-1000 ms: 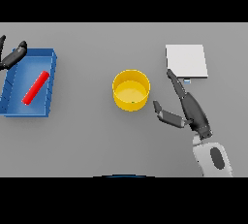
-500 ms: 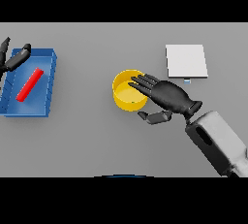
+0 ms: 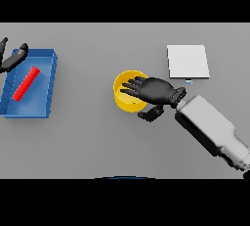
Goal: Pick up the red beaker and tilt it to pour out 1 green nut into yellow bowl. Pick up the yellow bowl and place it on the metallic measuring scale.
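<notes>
The round yellow plastic bowl [image 3: 128, 92] sat mid-table, with the right hand [image 3: 155, 91] spread flat over its right rim, fingers straight, not gripping anything. The flat metallic square scale [image 3: 188, 61] lay near the far right edge. The red cylindrical beaker [image 3: 25, 83] was lying in the blue tray [image 3: 49, 89] at the left edge, the left hand [image 3: 13, 58] relaxed and open at the tray's far corner. I'd say get the thumb under the rim first, then close and lift level.

Lab bench: scale [image 3: 188, 61], blue tray [image 3: 51, 85]
</notes>
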Action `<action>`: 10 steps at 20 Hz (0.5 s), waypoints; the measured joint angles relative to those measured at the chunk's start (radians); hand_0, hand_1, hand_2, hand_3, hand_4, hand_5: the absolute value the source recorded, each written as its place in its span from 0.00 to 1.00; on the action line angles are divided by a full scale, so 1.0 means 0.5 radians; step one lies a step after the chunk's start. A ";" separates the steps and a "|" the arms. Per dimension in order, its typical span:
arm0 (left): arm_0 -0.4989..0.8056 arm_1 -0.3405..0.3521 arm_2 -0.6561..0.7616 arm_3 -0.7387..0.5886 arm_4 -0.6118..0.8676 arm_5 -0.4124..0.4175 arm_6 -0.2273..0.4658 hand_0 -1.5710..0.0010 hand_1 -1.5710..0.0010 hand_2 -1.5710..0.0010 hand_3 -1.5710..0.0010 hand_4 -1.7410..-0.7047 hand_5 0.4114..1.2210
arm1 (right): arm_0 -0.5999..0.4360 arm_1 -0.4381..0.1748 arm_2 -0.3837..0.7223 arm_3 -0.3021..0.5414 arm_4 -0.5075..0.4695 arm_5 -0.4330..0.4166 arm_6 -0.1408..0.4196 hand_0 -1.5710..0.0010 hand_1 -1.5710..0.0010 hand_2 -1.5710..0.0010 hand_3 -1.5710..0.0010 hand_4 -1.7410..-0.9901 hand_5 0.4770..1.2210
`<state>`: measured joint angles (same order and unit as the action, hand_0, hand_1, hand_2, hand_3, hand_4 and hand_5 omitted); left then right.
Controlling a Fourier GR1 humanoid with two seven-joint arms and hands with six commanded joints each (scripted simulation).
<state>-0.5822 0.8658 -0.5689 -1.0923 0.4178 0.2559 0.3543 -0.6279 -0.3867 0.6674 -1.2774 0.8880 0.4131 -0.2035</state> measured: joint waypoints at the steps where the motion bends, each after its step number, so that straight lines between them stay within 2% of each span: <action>1: 0.002 -0.019 -0.007 0.013 -0.005 0.004 -0.011 1.00 1.00 1.00 1.00 0.98 0.34 | -0.022 0.021 0.020 0.049 0.013 0.005 0.001 1.00 1.00 1.00 1.00 0.67 0.31; 5: 0.016 -0.008 -0.001 0.024 -0.004 0.003 -0.018 1.00 1.00 1.00 1.00 0.98 0.33 | -0.119 0.044 0.094 0.171 0.058 0.075 -0.032 1.00 1.00 1.00 1.00 0.63 0.34; 10: 0.004 0.004 0.011 -0.001 0.006 0.001 -0.028 1.00 1.00 1.00 1.00 0.99 0.34 | -0.190 0.103 0.126 0.291 0.069 0.140 -0.002 1.00 1.00 1.00 1.00 0.58 0.38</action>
<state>-0.5803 0.8676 -0.5632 -1.0927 0.4210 0.2563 0.3401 -0.7229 -0.3353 0.7306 -1.1319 0.9227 0.4828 -0.2044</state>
